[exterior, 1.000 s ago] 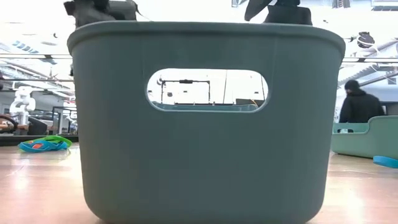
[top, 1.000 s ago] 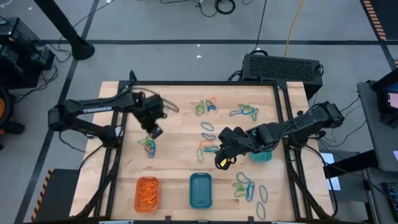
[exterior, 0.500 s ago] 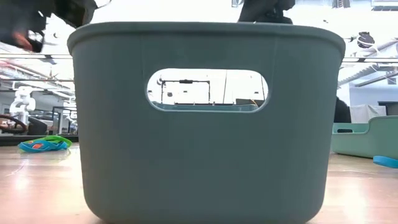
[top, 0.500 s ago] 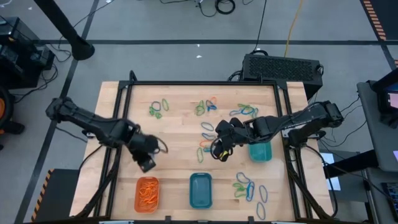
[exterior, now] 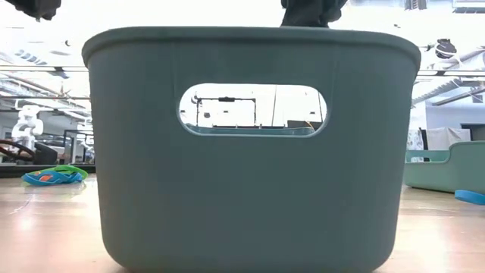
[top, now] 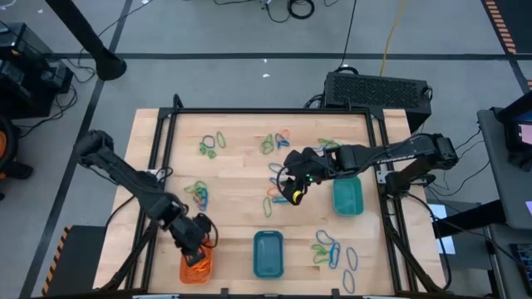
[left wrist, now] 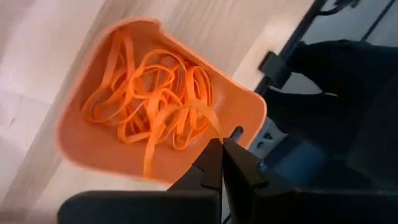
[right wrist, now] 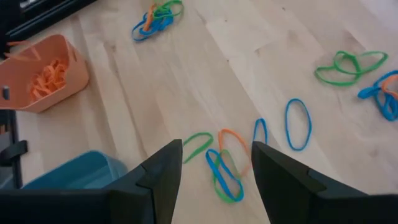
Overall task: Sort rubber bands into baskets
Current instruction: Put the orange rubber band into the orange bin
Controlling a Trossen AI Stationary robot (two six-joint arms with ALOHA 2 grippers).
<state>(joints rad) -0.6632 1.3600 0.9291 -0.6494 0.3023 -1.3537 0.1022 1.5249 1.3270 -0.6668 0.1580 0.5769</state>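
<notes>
My left gripper [top: 199,244] hovers over the orange basket [top: 196,267] at the near left and is shut on one orange rubber band [left wrist: 186,111]. That basket [left wrist: 249,109] holds a heap of orange bands [left wrist: 143,93]. My right gripper [top: 293,193] stands open above loose green, blue and orange bands [right wrist: 222,163] at mid table; its fingers hover well above them without touching. The blue basket [top: 268,254] sits at the near middle. The teal-green basket [top: 347,199] lies right of my right gripper. More bands lie in clusters [top: 199,193] [top: 328,149]. My left gripper pinches the orange band between its two fingertips at one end of the loop [left wrist: 216,129]. The fingers slant down from above. The band hangs slack in an open loop over the orange basket, its lower part [left wrist: 148,167] reaching down to the basket.
Band clusters lie at the far left [top: 211,146], far middle [top: 275,142] and near right [top: 331,251]. A black frame rail [top: 274,111] borders the wooden top. In the low view the blue basket's wall [exterior: 250,189] fills most of the picture.
My left gripper has travelled from the mixed cluster at the left toward the table's near edge, staying shut with the orange band, and now hangs over the orange basket. My right gripper has drifted a little toward the far edge, still open.
</notes>
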